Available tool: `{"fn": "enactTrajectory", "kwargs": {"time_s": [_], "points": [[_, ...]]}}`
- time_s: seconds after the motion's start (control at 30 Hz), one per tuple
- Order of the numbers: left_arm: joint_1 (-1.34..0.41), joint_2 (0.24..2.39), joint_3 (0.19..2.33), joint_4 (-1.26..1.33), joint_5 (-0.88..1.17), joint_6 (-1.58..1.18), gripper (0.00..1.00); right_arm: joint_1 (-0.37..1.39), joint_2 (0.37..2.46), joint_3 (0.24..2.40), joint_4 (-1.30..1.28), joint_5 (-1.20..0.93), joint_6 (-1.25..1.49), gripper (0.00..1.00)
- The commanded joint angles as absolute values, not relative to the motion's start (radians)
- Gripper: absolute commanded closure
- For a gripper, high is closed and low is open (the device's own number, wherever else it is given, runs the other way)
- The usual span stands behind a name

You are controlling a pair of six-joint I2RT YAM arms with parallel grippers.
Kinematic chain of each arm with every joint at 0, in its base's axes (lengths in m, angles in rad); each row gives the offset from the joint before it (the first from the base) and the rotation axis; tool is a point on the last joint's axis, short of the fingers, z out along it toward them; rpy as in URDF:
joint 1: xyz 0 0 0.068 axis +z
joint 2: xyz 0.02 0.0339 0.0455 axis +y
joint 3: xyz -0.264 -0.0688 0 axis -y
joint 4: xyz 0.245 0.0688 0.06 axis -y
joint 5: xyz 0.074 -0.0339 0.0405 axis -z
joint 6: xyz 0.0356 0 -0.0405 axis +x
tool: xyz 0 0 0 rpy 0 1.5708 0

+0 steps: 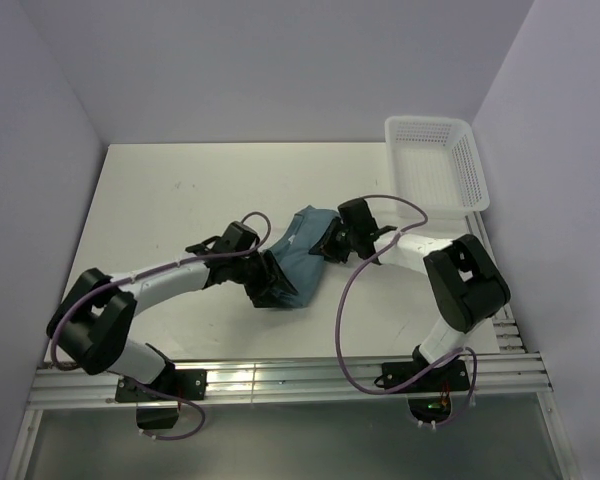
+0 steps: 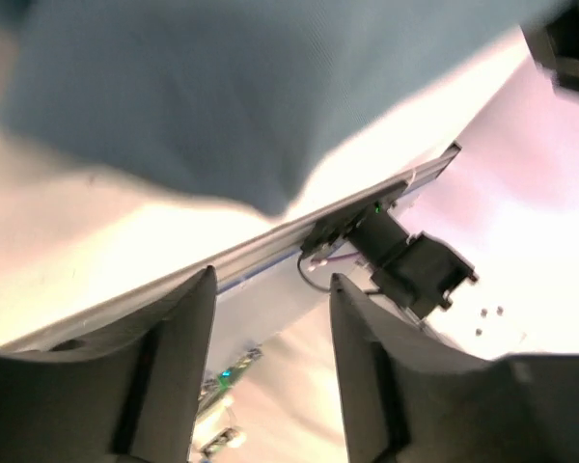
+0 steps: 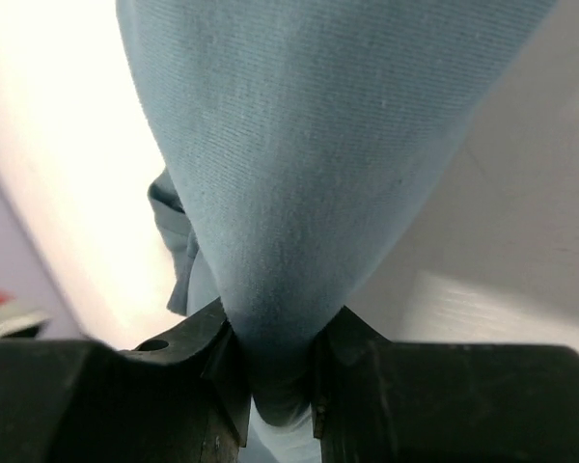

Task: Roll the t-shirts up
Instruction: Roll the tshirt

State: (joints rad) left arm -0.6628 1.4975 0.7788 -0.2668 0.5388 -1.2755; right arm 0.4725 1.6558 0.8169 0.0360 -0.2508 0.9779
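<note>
t-shirt (image 1: 298, 252) lies centre frame in the top view, bunched into a narrow, crumpled strip between the two arms. not a tidy roll. judged part-way at best: rolling up and tightening are left to do.

right gripper (image 3: 275, 371) is pinched on a fold of cloth, which fans out taut above the jaws. left gripper (image 2: 270, 289) has fingers apart with nothing between them, cloth just above.

fabric is thin, soft, fine-knit, matte dusty teal. white mesh basket (image 1: 435, 165) is upper right, rigid lattice, apart from the shirt. table (image 1: 160, 200) is smooth and pale.
</note>
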Motion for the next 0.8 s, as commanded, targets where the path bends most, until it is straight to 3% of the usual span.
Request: {"fn": "enactTrajectory", "kwargs": {"time_s": [0.0,0.2,0.23,0.37,0.77], "points": [[-0.649,1.395,0.856,-0.414,0.505,-1.187,0.43,0.469,1.666,0.94,-0.186,-0.16,0.855,0.86],[-0.571,1.287,0.833,-0.46,0.474,-1.151,0.39,0.471,1.73,1.133,-0.509,-0.101,0.784,0.9],[-0.563,1.301,0.841,-0.459,0.474,-1.135,0.4,0.471,1.749,1.156,-0.543,-0.101,0.779,0.95],[-0.552,1.383,0.909,-0.45,0.416,-1.059,0.42,0.471,1.787,1.261,-0.707,-0.091,0.781,1.0],[-0.6,1.713,1.136,-0.232,0.327,-0.927,0.58,0.471,1.867,1.431,-0.979,-0.045,0.801,1.0]]}}
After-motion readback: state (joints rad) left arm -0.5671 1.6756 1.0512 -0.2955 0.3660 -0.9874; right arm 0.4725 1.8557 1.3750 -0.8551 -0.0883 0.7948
